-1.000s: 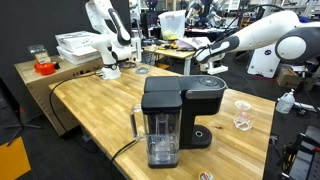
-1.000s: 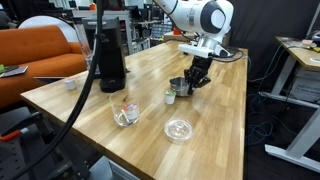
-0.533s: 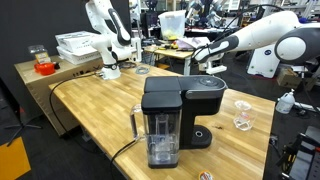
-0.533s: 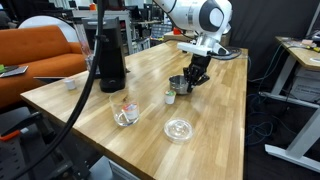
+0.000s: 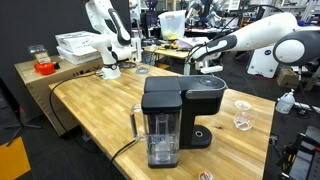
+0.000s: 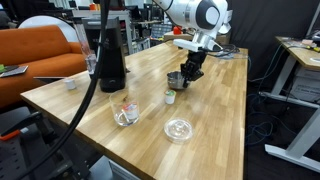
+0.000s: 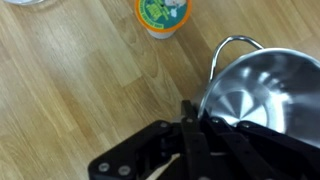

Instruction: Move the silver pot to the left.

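The claw (image 7: 192, 128) is pinching the rim of one silver pot (image 7: 262, 95), near one small cup (image 7: 160, 12) standing on the wooden desk (image 7: 70, 90).

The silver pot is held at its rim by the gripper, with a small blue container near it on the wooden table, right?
Not blue: the wrist view shows the small container is white with an orange, green and white top. The rest holds: the gripper holds the silver pot at its rim, the container near it on the wooden table.

Robotics lab: second white robot arm (image 5: 108, 35) beyond wooden table (image 5: 90, 110), cluttered desks (image 5: 170, 45) behind (orange sofa (image 6: 35, 50) too).
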### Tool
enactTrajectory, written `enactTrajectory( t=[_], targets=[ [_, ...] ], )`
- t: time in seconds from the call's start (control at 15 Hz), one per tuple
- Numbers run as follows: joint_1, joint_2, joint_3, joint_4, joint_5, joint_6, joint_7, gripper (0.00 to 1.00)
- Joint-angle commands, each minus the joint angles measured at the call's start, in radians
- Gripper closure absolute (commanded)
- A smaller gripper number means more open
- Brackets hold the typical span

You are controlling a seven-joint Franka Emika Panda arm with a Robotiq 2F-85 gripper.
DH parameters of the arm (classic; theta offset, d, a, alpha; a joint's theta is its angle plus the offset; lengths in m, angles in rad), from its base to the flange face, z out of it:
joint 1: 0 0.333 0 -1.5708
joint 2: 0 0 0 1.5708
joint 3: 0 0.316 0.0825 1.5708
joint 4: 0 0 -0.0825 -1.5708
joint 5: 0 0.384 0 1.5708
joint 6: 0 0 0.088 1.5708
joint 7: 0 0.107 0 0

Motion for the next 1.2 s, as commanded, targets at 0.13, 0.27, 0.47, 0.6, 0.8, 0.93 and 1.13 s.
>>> enactTrajectory(
  t=[0.13, 0.27, 0.47, 0.6, 0.8, 0.93, 1.13],
  targets=[
    [0.016, -0.005, 0.006, 0.041, 0.019, -0.028, 0.131, 0.99],
    [0.023, -0.017, 0.004, 0.027, 0.023, -0.03, 0.197, 0.99],
    [0.024, -0.038, 0.006, -0.005, 0.027, -0.038, 0.284, 0.99],
    [0.018, -0.052, 0.012, -0.025, 0.027, -0.042, 0.303, 0.99],
    [0.02, -0.07, 0.024, -0.052, 0.018, -0.016, 0.25, 0.99],
    [0.021, -0.079, 0.034, -0.062, 0.016, -0.007, 0.213, 0.99],
    [0.018, -0.1, 0.045, -0.085, 0.017, -0.016, 0.19, 0.99]
  ],
)
